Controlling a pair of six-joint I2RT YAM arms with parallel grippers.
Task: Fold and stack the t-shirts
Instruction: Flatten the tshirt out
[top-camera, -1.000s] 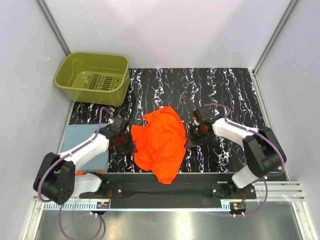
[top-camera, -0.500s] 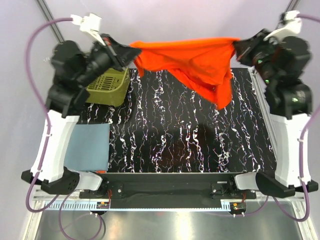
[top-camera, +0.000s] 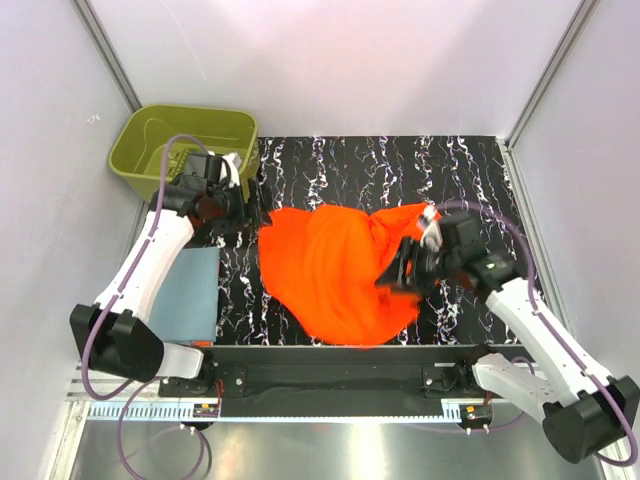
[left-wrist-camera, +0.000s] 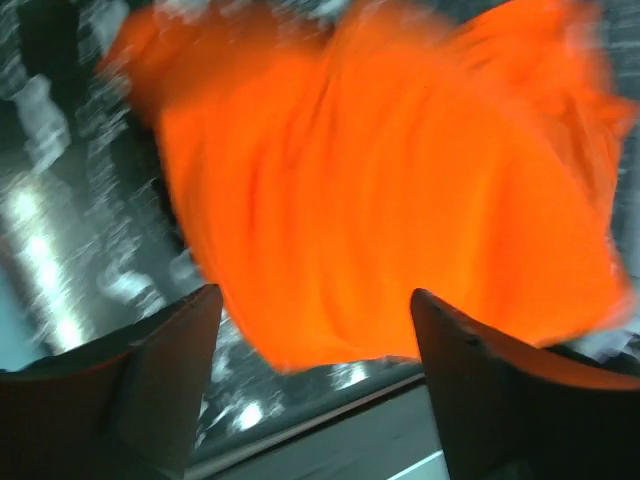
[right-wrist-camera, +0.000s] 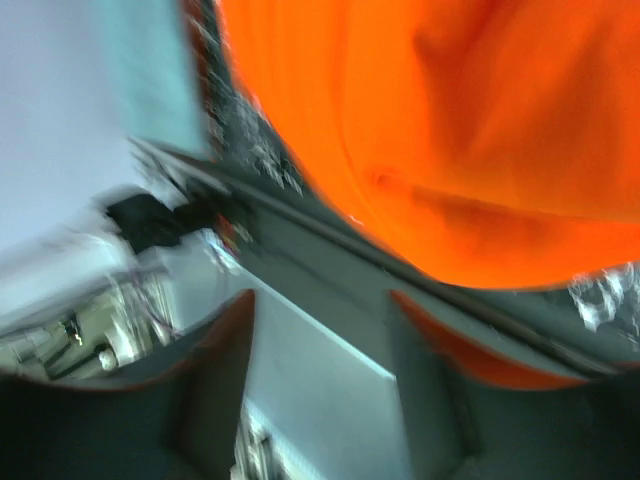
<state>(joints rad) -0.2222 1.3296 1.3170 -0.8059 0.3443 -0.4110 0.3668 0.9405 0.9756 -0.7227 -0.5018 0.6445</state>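
Top view: bright orange soft cloth t-shirt (top-camera: 330, 285) lies spread centre-scene, rumpled. My left gripper (top-camera: 245, 212) & right gripper (top-camera: 397, 277) both gape, holding nothing. Next I'd pinch corners, tug flat w/o bunching. Dusty blue-grey folded shirt (top-camera: 185, 290) lies near-left.

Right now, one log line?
orange t-shirt: lying unfolded, not held | left gripper: open | right gripper: open | blue-grey t-shirt: folded flat
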